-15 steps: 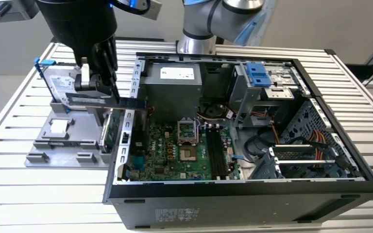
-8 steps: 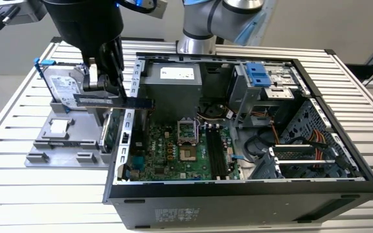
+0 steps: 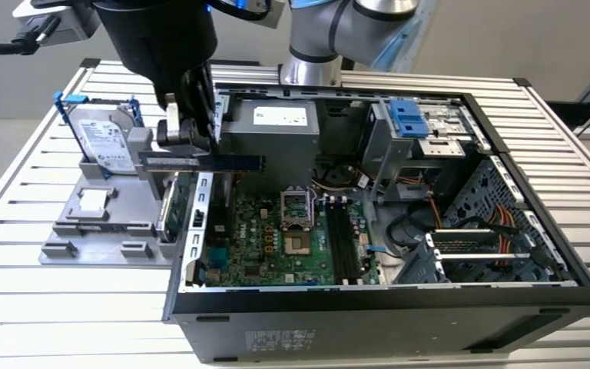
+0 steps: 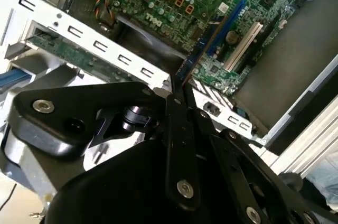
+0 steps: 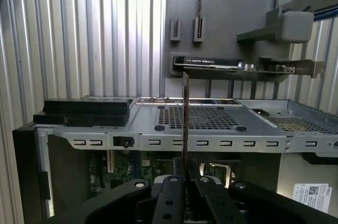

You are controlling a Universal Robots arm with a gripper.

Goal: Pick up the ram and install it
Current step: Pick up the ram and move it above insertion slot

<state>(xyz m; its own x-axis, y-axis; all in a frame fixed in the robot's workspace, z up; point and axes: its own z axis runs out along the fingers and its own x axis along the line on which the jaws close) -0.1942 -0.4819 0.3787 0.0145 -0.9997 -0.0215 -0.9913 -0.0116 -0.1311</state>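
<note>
The open case [image 3: 377, 315] sits under the jaws, with its motherboard [image 3: 264, 238] below them. The gripper [image 3: 185, 150] has its jaws clamped on the ram [image 3: 239, 162], which sticks out level from between them, above the case's wall.

- surface [image 3: 28, 323]: ribbed slats of bare silvery metal, satin sheen.
- computer case [image 3: 377, 327]: outer shell matt black; inner walls bare grey sheet metal, perforated in places.
- motherboard [image 3: 274, 238]: green board, slightly glossy.
- ram [image 3: 239, 162]: thin dark-blue board, smooth.
- hard drive [image 3: 105, 138]: silver metal lid, paper label, blue plastic frame.
- fixture plate [image 3: 101, 227]: matt grey, probably plastic.
- gripper [image 3: 185, 151]: matt black housing, bright metal screw heads.
</note>
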